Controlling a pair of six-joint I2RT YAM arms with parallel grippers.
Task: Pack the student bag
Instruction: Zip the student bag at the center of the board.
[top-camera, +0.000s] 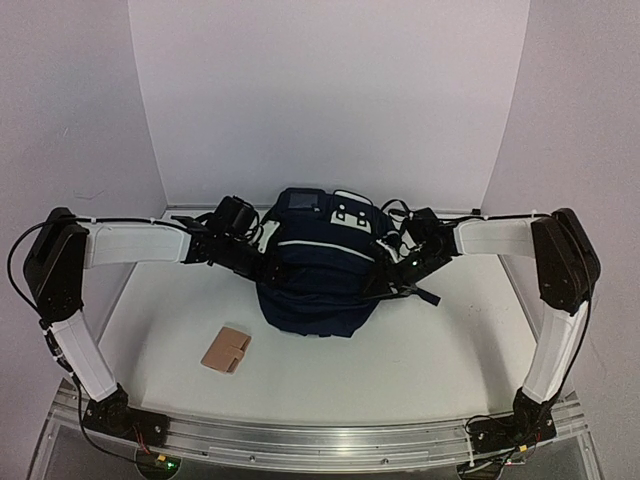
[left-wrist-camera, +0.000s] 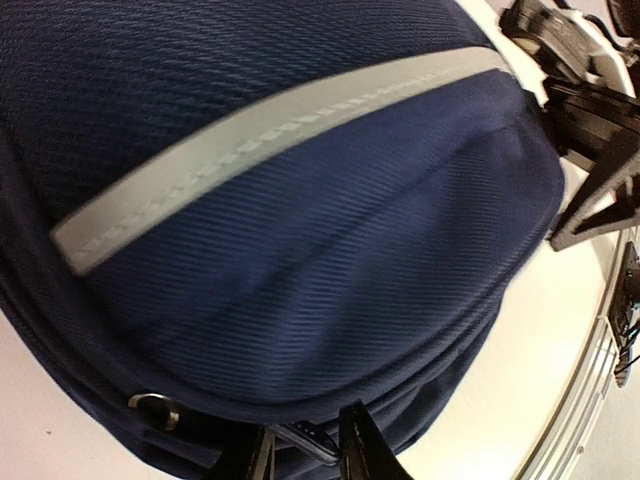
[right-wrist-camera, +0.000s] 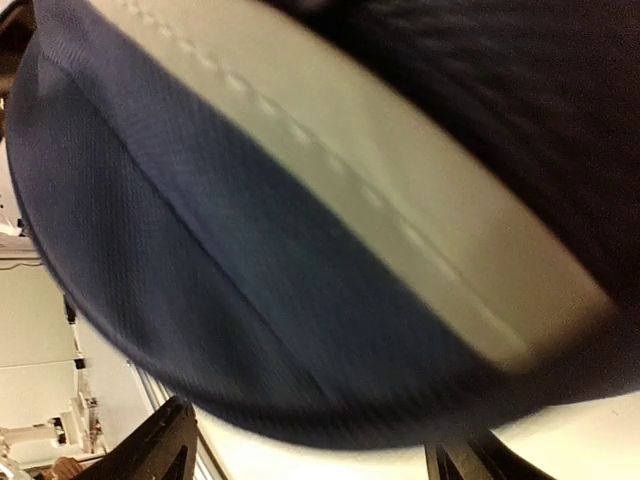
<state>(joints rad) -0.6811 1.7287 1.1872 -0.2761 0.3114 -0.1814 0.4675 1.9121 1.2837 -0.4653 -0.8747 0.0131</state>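
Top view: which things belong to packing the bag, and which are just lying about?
In the job: backpack; left gripper and right gripper, one at each side of it.
Lying about: flat tan piece on the table, apart from the backpack, untouched.

Setting: robotics lab bench. White tabletop (top-camera: 450, 340) closed in by plain white backdrop panels (top-camera: 330, 100). Left arm (top-camera: 80, 355) and right arm (top-camera: 555, 350) are bolted to an aluminium rail (top-camera: 320, 437) along the near edge.

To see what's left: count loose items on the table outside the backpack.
1: a flat tan card-like piece on the white table, near-left of the navy fabric backpack. Others may be hidden.
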